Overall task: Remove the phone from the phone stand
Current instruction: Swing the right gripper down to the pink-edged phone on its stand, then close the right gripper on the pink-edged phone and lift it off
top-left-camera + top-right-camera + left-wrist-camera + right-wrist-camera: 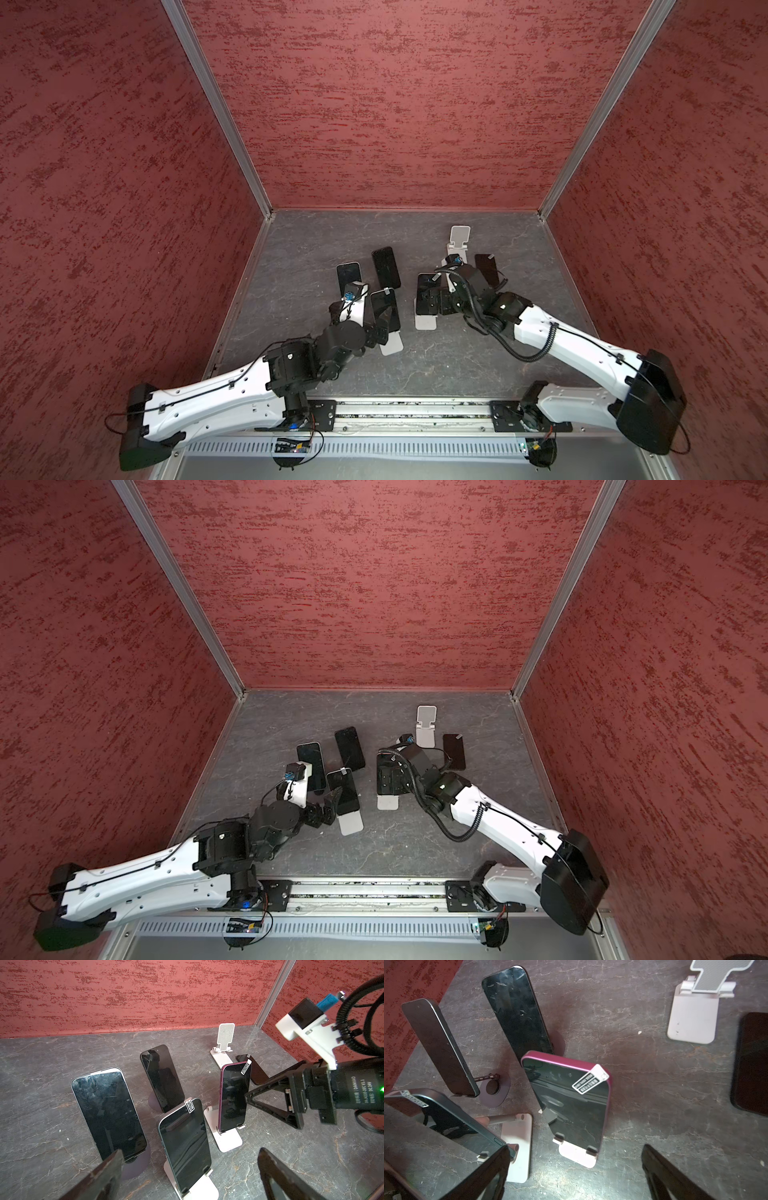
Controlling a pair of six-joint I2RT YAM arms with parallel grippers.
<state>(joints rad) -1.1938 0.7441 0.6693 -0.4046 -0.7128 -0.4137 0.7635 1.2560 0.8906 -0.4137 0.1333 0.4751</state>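
The right arm (561, 336) reaches forward and bends in toward the middle of the desk (415, 365). Its right tool (575, 1155) has its jaws spread wide and grips nothing, poised just before the magenta phone (571, 1103), which leans upright in a white phone stand (579, 1157). The left arm (232, 386) stretches forward too, with the left tool (190, 1161) spread apart and empty, close by a teal phone (185, 1147).

The left arm (216, 395) and right arm (582, 353) have white link shells with screw holes, black joint housings and a black cable clipped along each shell; the right arm adds a coiled black cable (547, 347). At right in the left wrist view, a black motor housing (357, 1088) bears white "DAMIAO" lettering and a green light, below a white camera bracket (307, 1028) with a blue connector (327, 1002).
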